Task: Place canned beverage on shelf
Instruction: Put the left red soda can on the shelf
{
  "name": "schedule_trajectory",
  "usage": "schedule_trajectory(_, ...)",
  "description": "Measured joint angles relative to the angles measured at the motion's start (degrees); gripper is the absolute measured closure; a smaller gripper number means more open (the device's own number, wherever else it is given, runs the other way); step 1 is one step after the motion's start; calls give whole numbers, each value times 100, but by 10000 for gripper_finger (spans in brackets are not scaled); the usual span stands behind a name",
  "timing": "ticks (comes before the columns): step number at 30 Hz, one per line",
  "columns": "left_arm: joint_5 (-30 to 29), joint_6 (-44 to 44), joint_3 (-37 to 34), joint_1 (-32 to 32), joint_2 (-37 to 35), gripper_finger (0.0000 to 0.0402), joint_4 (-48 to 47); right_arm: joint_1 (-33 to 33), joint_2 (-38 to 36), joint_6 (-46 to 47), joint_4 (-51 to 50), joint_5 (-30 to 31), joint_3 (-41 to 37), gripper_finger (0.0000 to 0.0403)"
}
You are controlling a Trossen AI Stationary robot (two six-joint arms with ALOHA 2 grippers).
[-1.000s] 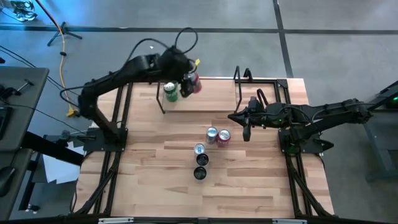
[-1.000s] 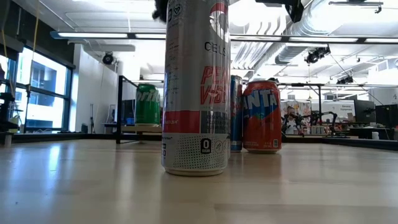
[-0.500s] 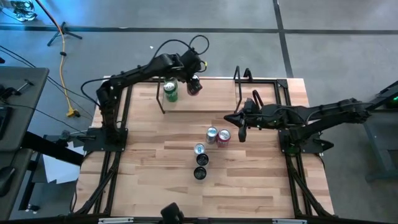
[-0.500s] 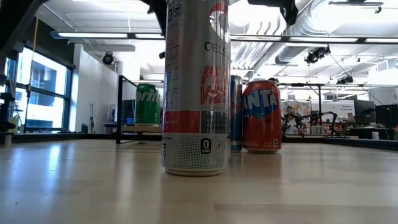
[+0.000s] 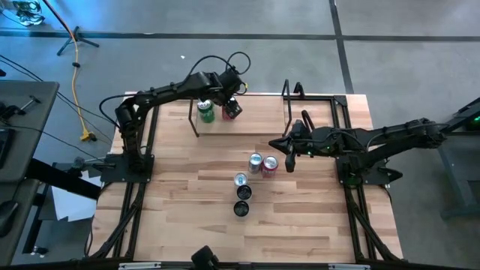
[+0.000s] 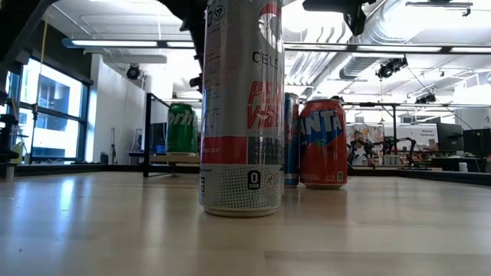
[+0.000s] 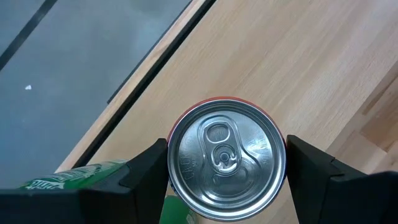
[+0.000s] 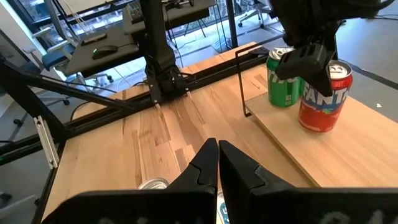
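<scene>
The shelf [image 5: 247, 124] is a pale-wood board with black wire uprights [image 5: 288, 97] at the table's far side. A green can [image 5: 205, 112] stands on it. My left gripper [image 5: 232, 106] is shut on a red Fanta can [image 8: 323, 93] just right of the green can [image 8: 283, 78]. The red can's silver top fills the left wrist view [image 7: 227, 158]. My right gripper [image 5: 289, 159] is shut and empty, hovering right of the loose cans. It also shows in its own wrist view [image 8: 217, 149]. My left gripper pinches the red can's upper wall just below the rim [image 7: 171, 162] between its two fingers [image 7: 146, 171], one on each side. The fingers come from above, pointing down. The can is upright, its base at the shelf board [image 8: 348, 149]; whether it rests there, I cannot tell.
Several loose cans stand mid-table: a silver-topped one [image 5: 255, 161], a red one [image 5: 270, 166], a blue one [image 5: 240, 180] and two dark ones [image 5: 242, 201]. In the low view a tall silver can [image 6: 242, 115] blocks the middle. Black frame rails [image 5: 146, 150] run along both table sides.
My left gripper has come down and a little toward the near edge with the red can, lowering it upright to the shelf beside the green can. My right gripper has drifted slightly toward the table's left edge.
</scene>
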Motion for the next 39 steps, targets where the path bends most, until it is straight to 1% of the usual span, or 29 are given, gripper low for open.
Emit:
schedule_trajectory(10, -20, -24, 0, 1, 0, 174, -1, 0, 0, 0, 1, 1, 0, 402)
schedule_trajectory(13, -21, -276, 1, 1, 0, 174, 33, 0, -2, 0, 1, 1, 0, 402)
schedule_trajectory(18, -21, -371, 0, 1, 0, 174, 27, 0, -2, 0, -1, 1, 0, 402)
schedule_trajectory(27, -23, -904, 2, 1, 0, 174, -27, 0, -2, -35, -71, -2, 0, 402)
schedule_trajectory(32, -120, -1171, 1, -1, 0, 174, -25, 0, -4, -3, -223, -60, 0, 402)
schedule_trajectory(37, -128, -1193, 0, -1, 0, 174, -16, 0, -4, 2, -316, -62, 0, 402)
schedule_trajectory(39, -128, -1073, 0, -1, 0, 174, -14, 0, -4, -25, -316, -62, 0, 402)
